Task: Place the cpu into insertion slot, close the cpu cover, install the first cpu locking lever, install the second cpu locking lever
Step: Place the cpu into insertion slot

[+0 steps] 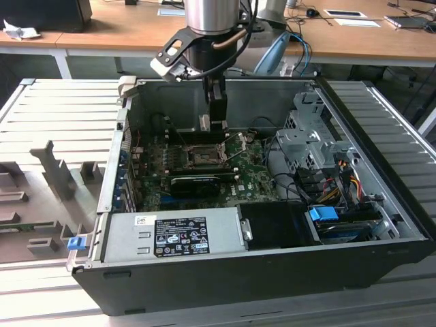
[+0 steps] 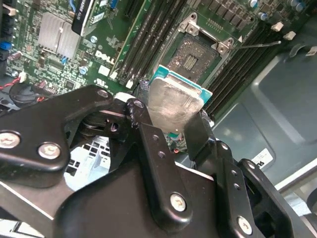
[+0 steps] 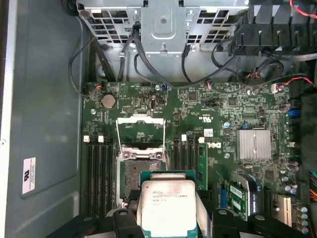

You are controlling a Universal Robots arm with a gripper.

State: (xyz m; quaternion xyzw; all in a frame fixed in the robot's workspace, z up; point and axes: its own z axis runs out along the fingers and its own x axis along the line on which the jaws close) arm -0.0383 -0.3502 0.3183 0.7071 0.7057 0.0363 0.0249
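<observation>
The gripper [image 3: 168, 220] is gripping the cpu [image 3: 166, 203] by two opposite edges, its jaws clenched on the green rim and leaving the grey metal top bare in both wrist views. The cpu is hanging above the motherboard [image 3: 223, 114] inside the open case [image 1: 259, 272], just beside the slot [image 3: 132, 171] and not yet in it. In the first wrist view it is overlapping the slot's near corner. The cover [image 3: 140, 130] is lying swung open beyond the slot, so the dark bed of the slot is showing. By its look, the cpu is handling as a light, stiff, flat plate. It is not going to bend, but its thin smooth edges are giving the jaws little to bite on, so it is liable to slip or tilt. Its underside contacts and the slot's pins are probably fragile, which is making the edges the only sound place to hold it — never the faces.
</observation>
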